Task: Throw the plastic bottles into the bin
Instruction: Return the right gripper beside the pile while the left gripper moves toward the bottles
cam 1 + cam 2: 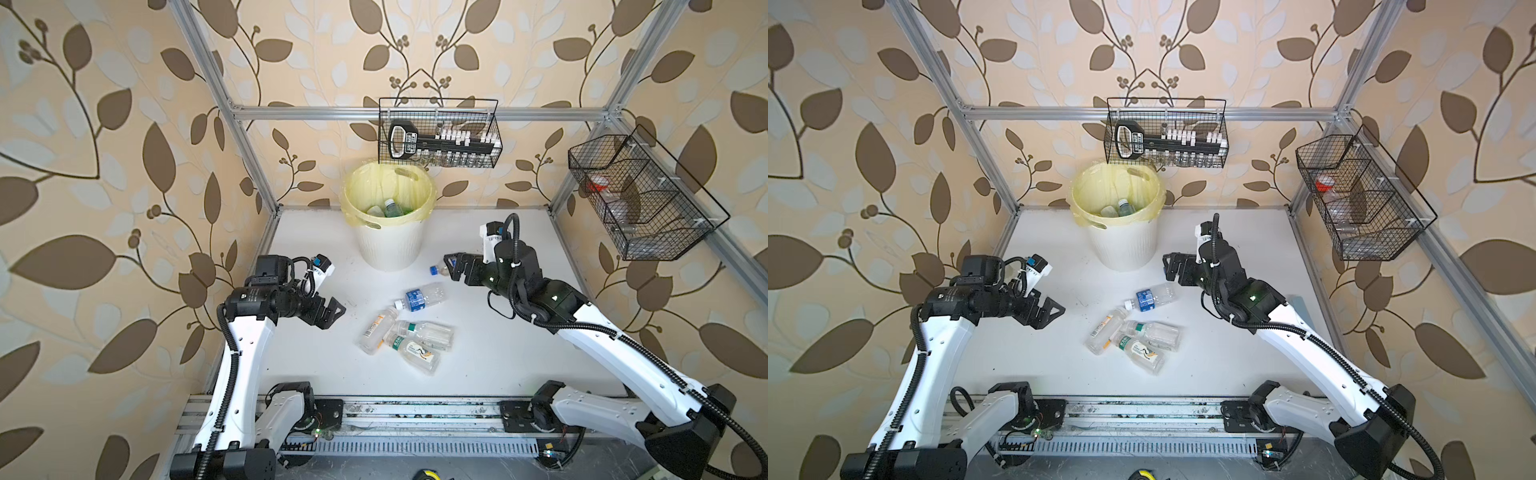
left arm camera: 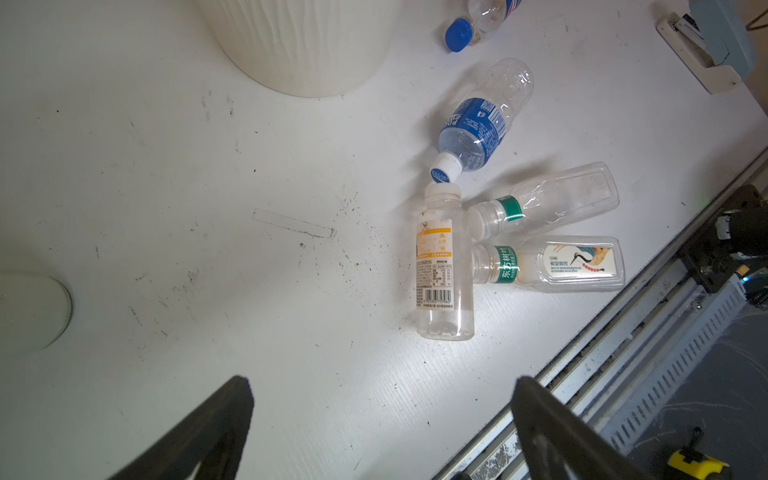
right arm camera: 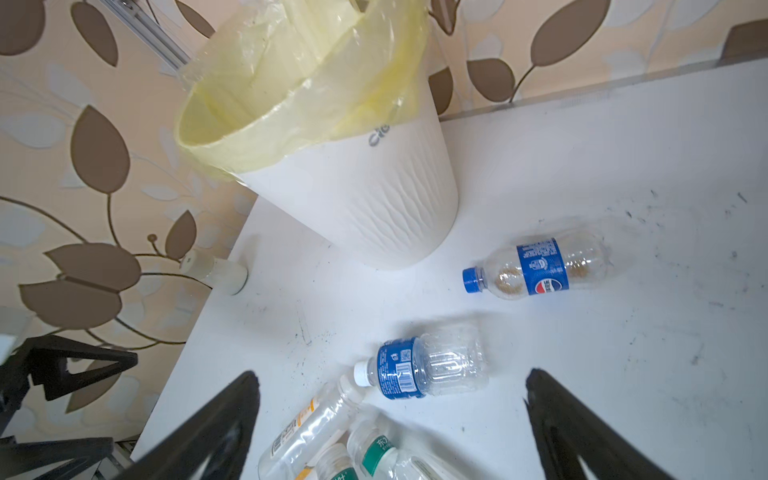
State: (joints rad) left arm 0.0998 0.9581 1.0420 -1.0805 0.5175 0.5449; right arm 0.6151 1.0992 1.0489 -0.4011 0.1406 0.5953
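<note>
- At the far centre of the white table point(image 1: 498, 353): round cream-white ribbed plastic bin point(image 1: 390, 245), yellow-lined, already holding some bottles.
- Mid-table: four clear plastic bottles point(image 1: 409, 328) lying clustered.
- Left gripper point(image 1: 334, 318) and right gripper point(image 1: 449, 268): both spread, empty.
- Just by the right gripper: blue-capped clear bottle point(image 1: 434, 270). Judged next pick: descend, then close on its body.

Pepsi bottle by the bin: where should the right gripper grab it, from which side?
Take the Pepsi bottle at its blue-labelled middle, from above, with the open right gripper, jaws across the width. It lies on its side, clear of the bin and the other bottles, so both flanks look free; its neck end is narrower, likelier to slip.
</note>
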